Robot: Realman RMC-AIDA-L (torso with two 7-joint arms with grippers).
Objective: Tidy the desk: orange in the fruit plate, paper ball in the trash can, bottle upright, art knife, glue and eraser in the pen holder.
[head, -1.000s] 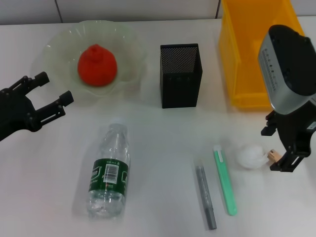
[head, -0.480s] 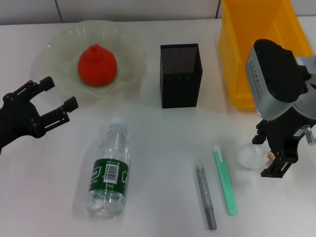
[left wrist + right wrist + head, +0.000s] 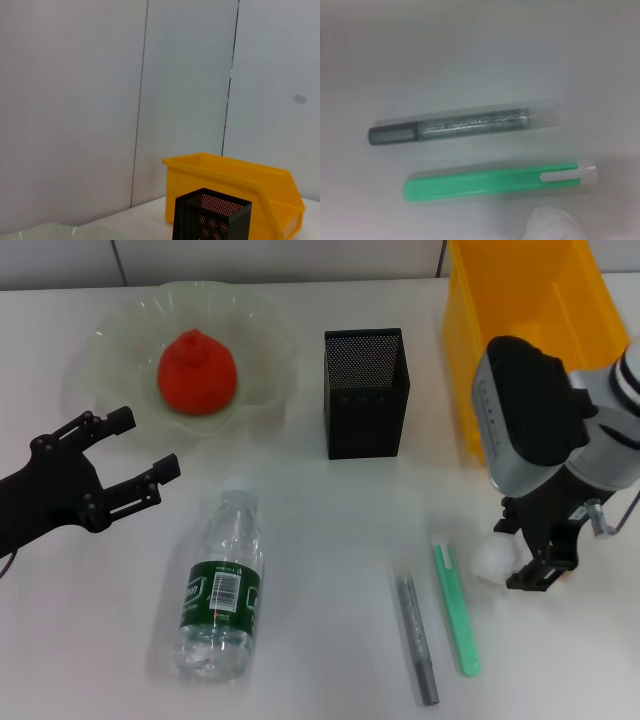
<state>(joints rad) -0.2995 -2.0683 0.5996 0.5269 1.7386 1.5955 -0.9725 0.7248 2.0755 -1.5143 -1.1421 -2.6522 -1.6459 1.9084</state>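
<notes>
Right gripper (image 3: 530, 558): mine, lowered to the table at the paper ball; its fingers are apart; whether they are closing I cannot tell.
Paper ball (image 3: 492, 558): white crumpled wad on the table, touching the inner side of my right gripper; one edge of it shows in the right wrist view (image 3: 550, 225).
Art knife (image 3: 456, 605): green stick with a white clip end, just beside the paper ball, lying flat.
Glue (image 3: 416, 638): grey glitter stick, beside the art knife, roughly parallel, apart from it.
Trash can (image 3: 480, 350): yellow bin behind my right arm.
Pen holder (image 3: 365, 392): black mesh cup, upright, between trash can and fruit plate.
Left gripper (image 3: 128, 465): mine, fingers spread apart, hovering between fruit plate and bottle, holding nothing.
Bottle (image 3: 221, 585): lying on its side, cap toward the left gripper.
Fruit plate (image 3: 110, 345): pale green, wavy rim.
Orange (image 3: 197, 371): resting in the fruit plate.
</notes>
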